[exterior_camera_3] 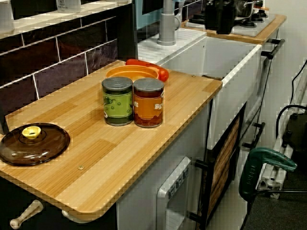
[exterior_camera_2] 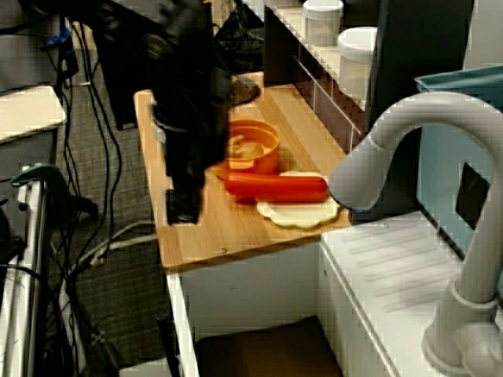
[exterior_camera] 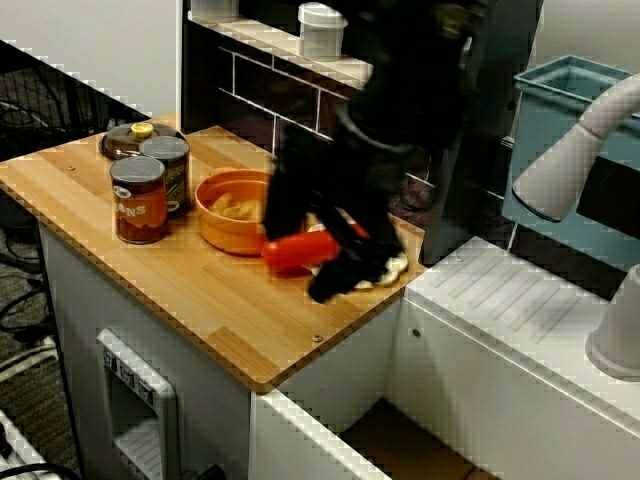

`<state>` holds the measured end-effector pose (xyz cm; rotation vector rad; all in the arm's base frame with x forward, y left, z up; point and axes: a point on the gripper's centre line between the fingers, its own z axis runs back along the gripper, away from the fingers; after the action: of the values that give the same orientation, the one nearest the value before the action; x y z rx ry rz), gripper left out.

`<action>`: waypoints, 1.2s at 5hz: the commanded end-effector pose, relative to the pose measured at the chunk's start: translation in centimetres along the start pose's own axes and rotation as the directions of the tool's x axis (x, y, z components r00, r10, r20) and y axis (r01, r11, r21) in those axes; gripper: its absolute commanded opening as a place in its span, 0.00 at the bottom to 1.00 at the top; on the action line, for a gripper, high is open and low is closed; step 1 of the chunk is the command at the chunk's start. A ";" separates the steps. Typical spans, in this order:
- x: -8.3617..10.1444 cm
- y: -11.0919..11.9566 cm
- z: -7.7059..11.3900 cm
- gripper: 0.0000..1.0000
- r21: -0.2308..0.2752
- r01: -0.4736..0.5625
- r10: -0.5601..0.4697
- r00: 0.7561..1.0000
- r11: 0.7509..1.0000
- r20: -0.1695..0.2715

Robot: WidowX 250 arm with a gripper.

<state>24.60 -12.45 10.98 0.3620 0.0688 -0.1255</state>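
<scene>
My black arm is blurred in the view from the counter's front corner and in the view over the faucet. The gripper [exterior_camera: 328, 285] [exterior_camera_2: 185, 210] hangs low over the wooden counter [exterior_camera: 200, 300], near its front edge. It is nearest a red sausage [exterior_camera: 300, 250] [exterior_camera_2: 277, 187] that lies between an orange bowl [exterior_camera: 232, 212] [exterior_camera_2: 253, 146] and a flat white scalloped piece [exterior_camera_2: 297, 212]. Blur hides whether the fingers touch the sausage or how they stand. The view from the counter's lid end shows the sausage [exterior_camera_3: 152, 67] behind the bowl [exterior_camera_3: 132, 73], and my blurred black gripper at the top.
Two cans stand left of the bowl, one red-labelled [exterior_camera: 139, 200] [exterior_camera_3: 148, 102], one green-labelled [exterior_camera: 168, 170] [exterior_camera_3: 118, 100]. A brown glass lid [exterior_camera: 128, 140] [exterior_camera_3: 32, 143] lies at the far end. White jars [exterior_camera: 320, 30] sit on the shelf. A grey faucet [exterior_camera_2: 393, 149] and white sink [exterior_camera: 520, 300] adjoin the counter.
</scene>
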 end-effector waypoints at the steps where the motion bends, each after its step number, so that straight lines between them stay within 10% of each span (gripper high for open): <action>1: 5.4 1.7 -0.2 1.00 -0.041 0.064 -0.062 0.997 0.997 0.050; 3: 5.1 7.0 -0.5 1.00 -0.053 0.155 -0.141 0.967 0.986 0.215; 6: 7.3 6.4 -1.6 1.00 -0.180 0.276 -0.210 0.926 0.944 0.314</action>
<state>31.89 -6.85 10.05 0.1022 -0.1182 -0.4193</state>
